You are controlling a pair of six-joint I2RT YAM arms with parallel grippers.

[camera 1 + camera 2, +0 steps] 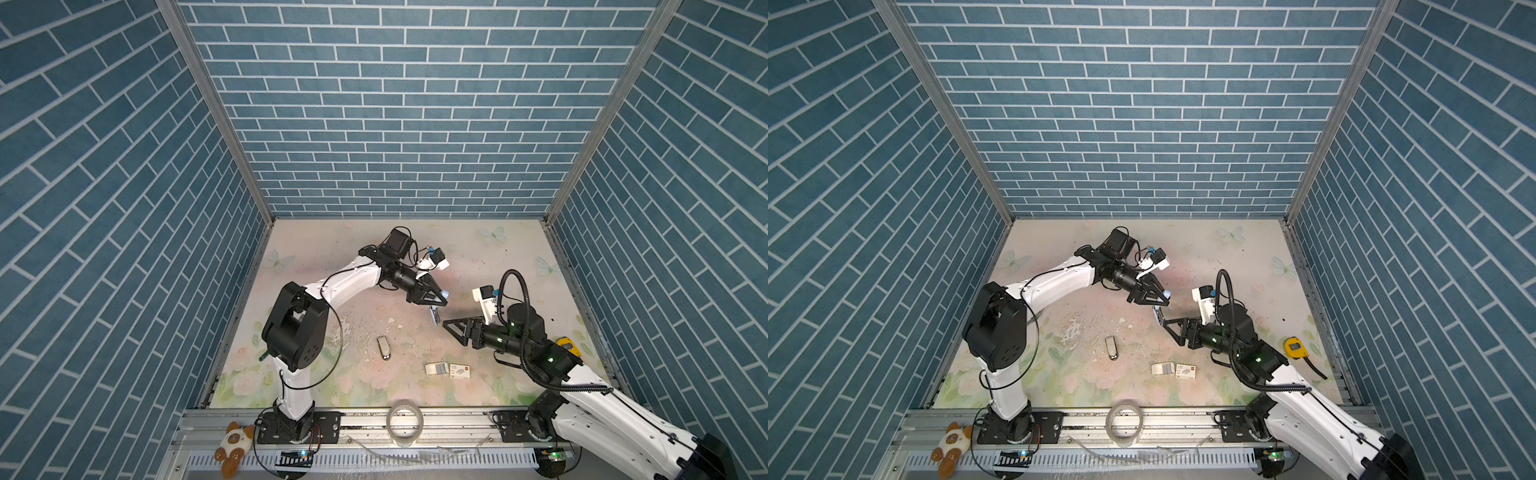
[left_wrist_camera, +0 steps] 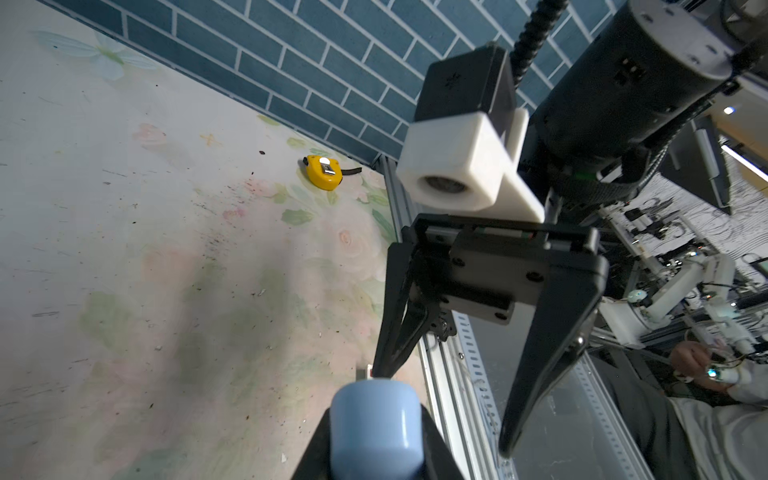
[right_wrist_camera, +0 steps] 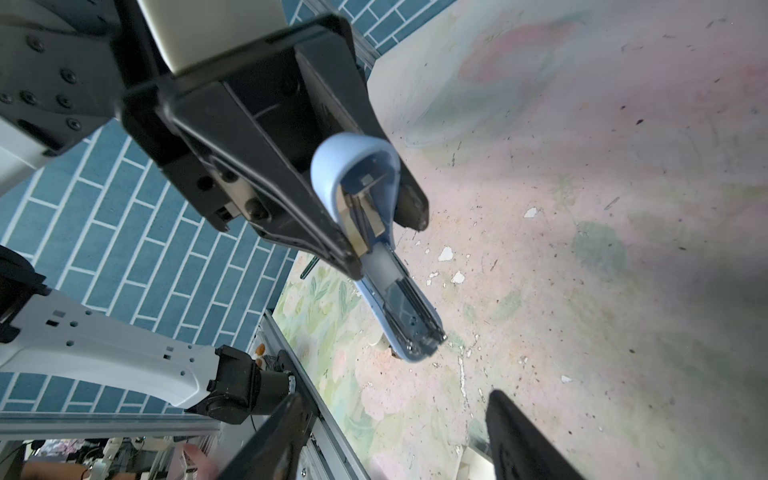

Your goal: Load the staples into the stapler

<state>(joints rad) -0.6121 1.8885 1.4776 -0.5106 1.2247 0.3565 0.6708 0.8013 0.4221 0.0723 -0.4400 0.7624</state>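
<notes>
Left hand (image 1: 439, 300) clamps the open pale-blue plastic stapler (image 3: 399, 299) aloft; right hand (image 1: 452, 331) gapes empty beside its tip. White cardboard staples box (image 1: 460, 370) lies on the worktop (image 1: 332, 249). Any nudge may twist the stapler loose.

Even, fairly bright light in both top views; blue brick-patterned walls (image 1: 374, 124) bow at the edges. Soft shadows cross the floral-printed bench (image 2: 124, 249); the left wrist view blurs the close pale-blue plastic stapler (image 2: 376, 428)
</notes>
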